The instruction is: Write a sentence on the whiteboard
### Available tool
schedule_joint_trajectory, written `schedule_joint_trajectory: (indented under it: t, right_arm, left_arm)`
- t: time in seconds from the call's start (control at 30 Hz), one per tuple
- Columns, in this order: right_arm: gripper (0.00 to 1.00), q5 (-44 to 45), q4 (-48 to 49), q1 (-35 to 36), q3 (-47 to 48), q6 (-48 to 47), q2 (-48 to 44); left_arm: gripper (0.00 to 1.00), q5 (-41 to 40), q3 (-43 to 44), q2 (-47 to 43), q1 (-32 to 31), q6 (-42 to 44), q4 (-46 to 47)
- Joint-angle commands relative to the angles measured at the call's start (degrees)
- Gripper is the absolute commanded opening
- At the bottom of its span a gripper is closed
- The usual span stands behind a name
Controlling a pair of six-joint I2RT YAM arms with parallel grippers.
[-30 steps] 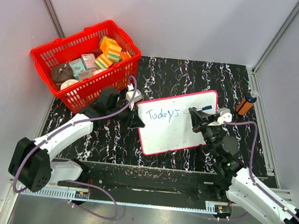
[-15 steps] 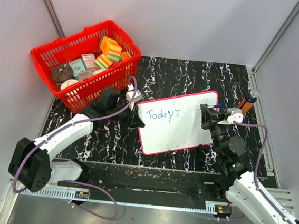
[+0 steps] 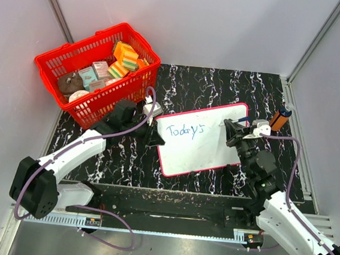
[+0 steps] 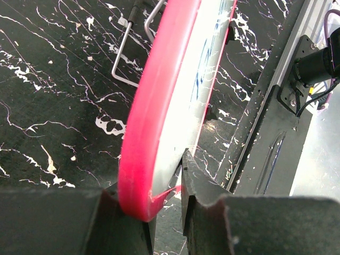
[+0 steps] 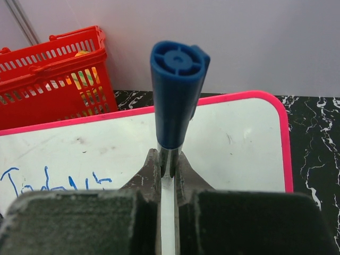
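The whiteboard (image 3: 198,157) is propped up askew on a wire stand at the middle of the table (image 3: 222,84). The sentence (image 3: 184,130) is sitting in its 10 o'clock part, so far one blue word beginning "Today".

The left gripper (image 3: 156,134) is pinching the board's 9 o'clock rim. Its fingers are narrow, with the pink edge wedged between them. That grip is likely pinning the board so pen strokes are not pushing it about.

The right gripper (image 5: 167,170) is clamping a blue marker (image 5: 177,90) tightly, its jaws nearly together. The marker's blunt end is pointing back at the wrist camera, so its tip is hidden, and I cannot tell whether it is touching the board. In the overhead view this gripper is hovering over the board's 3 o'clock edge, a short way from the written word.

Bare white is running from the word toward 3 o'clock and across the whole half toward 6 o'clock, so more words are probably fitting there. The 3 o'clock rim is lying well off from the pen, leaving room for some letters that way. An orange cylinder (image 3: 280,119) is standing off the board at 2 o'clock. The basket (image 3: 81,49) is crowding the left arm from 10 o'clock.
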Motion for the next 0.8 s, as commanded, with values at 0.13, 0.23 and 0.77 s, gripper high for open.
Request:
schedule_joint_trajectory:
  t: [0.13,0.23,0.77]
  right_arm:
    - [0.00,-1.29,4.97,-0.22,2.01,0.72,2.24]
    - [0.00,-1.81,5.59,-0.22,1.83,1.24,2.68]
    - [0.00,-4.45,5.68,-0.22,-2.47,4.06,1.45]
  left_arm:
    - [0.00,-21.92,-2.85,3.79,-0.16,15.78,-5.25]
    - [0.00,-22.00,-2.85,3.87,-0.25,15.69,-5.33]
    - [0.00,-22.18,-2.67,4.23,-0.42,15.69,-5.51]
